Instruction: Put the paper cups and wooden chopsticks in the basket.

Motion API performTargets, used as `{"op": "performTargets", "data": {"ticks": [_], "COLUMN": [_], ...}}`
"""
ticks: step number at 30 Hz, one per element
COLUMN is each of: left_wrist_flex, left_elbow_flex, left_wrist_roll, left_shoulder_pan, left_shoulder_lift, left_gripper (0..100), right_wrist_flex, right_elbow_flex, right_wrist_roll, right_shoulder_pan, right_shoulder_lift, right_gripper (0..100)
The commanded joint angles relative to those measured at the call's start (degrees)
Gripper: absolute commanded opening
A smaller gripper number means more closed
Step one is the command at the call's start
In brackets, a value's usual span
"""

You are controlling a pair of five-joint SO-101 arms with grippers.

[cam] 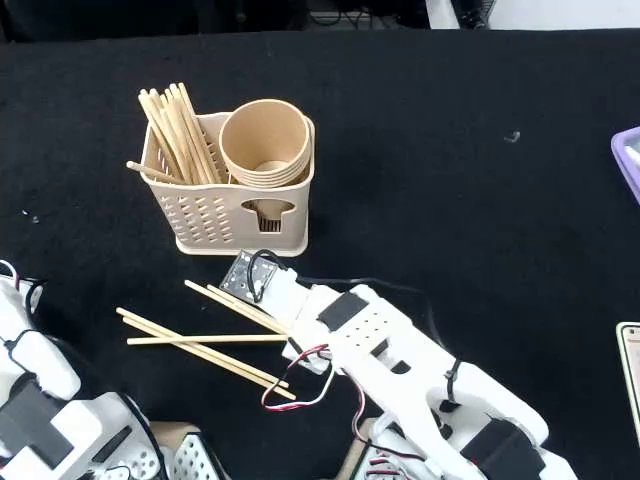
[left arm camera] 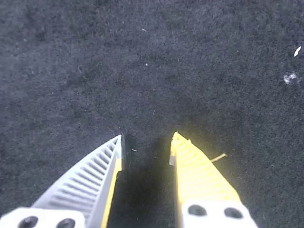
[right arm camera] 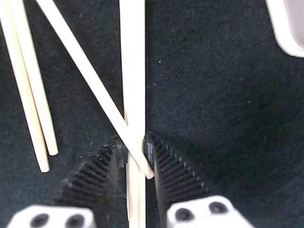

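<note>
A beige slotted basket point(cam: 235, 215) stands on the black table, holding a stack of paper cups point(cam: 265, 140) and several wooden chopsticks point(cam: 175, 130). More loose chopsticks point(cam: 200, 345) lie in front of it. My right arm point(cam: 380, 345) stretches over them. My right gripper point(right arm camera: 130, 140) is shut on a pair of chopsticks point(right arm camera: 133, 71) that runs between its black fingers point(right arm camera: 173, 171); a third chopstick point(right arm camera: 80, 66) crosses over the pair. Two more chopsticks point(right arm camera: 28, 104) lie beside them. My left gripper point(left arm camera: 146, 142) stands open over bare cloth near the table's front left corner.
A corner of the basket point(right arm camera: 289, 28) is close to the right gripper. A purple container point(cam: 628, 160) and a flat card point(cam: 630, 370) sit at the table's right edge. The left arm's white body point(cam: 40, 400) sits at the front left corner.
</note>
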Motion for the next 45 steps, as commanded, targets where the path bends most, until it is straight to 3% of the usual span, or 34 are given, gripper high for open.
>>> {"op": "performTargets", "data": {"ticks": [1,7,12,15,26,35,45], "left_wrist_flex": [-0.18,-0.18,-0.18,-0.18,-0.18,0.0,0.09], "left_elbow_flex": [-3.12,-3.12,-3.12,-3.21,-3.3,-3.38,-3.21], "left_wrist_roll": [0.09,0.09,0.09,0.09,0.09,0.09,0.09], "left_shoulder_pan": [0.75,0.75,0.75,0.75,0.75,0.75,0.75], "left_shoulder_lift": [-0.18,-0.18,-0.18,-0.18,-0.18,-0.26,-0.44], "left_gripper": [17,17,17,17,17,17,17], "right_wrist_flex": [2.73,7.38,7.74,8.79,28.66,3.87,-2.55], "right_elbow_flex": [-1.01,-2.86,-2.68,-2.86,-23.6,-15.08,-20.18], "right_wrist_roll": [0.53,3.34,3.52,3.78,4.13,-1.23,-1.14], "right_shoulder_pan": [-0.88,-0.62,-0.7,-0.7,-0.97,-5.8,-5.45], "right_shoulder_lift": [-2.24,-2.07,-2.07,-2.51,-2.42,8.31,23.52], "right_gripper": [1.5,2.0,12.7,14.0,14.1,14.4,14.1]}}
